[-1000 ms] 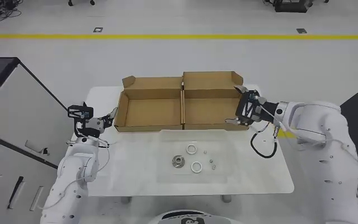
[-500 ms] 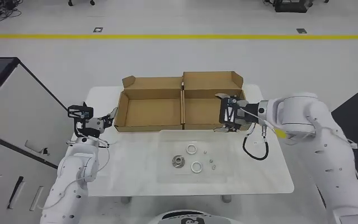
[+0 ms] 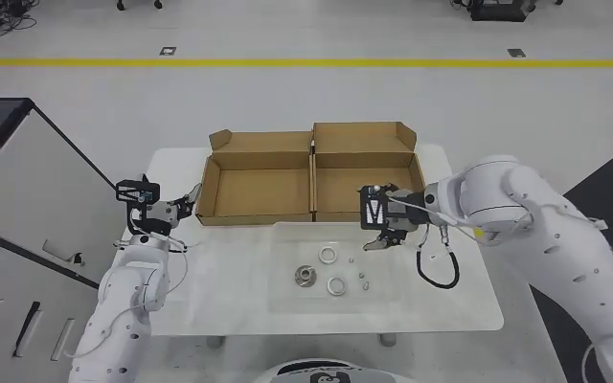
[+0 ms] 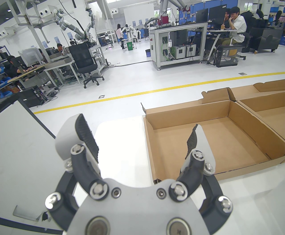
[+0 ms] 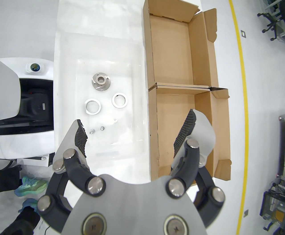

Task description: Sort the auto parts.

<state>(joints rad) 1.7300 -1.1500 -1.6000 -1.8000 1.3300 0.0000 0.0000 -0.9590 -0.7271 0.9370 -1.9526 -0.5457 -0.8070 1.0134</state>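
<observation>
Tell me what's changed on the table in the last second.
The right tool swung from the right box's outer end inward to its front edge, near the small parts; it was open and empty throughout. The left tool, open beside the left box, stayed put, as did both boxes, the flange and the two rings.

Right arm [image 3: 498, 196] stretches inward, right gripper [image 5: 135, 120] facing down, jaws spread wide. Left arm [image 3: 129, 287] sits folded at the side, left gripper [image 4: 138, 124] (aimed forward) also spread.

floor [image 3: 287, 96] pale grey | yellow line [image 3: 306, 62] | black office chair [image 4: 85, 62] | monitors [image 4: 214, 14] behind
</observation>
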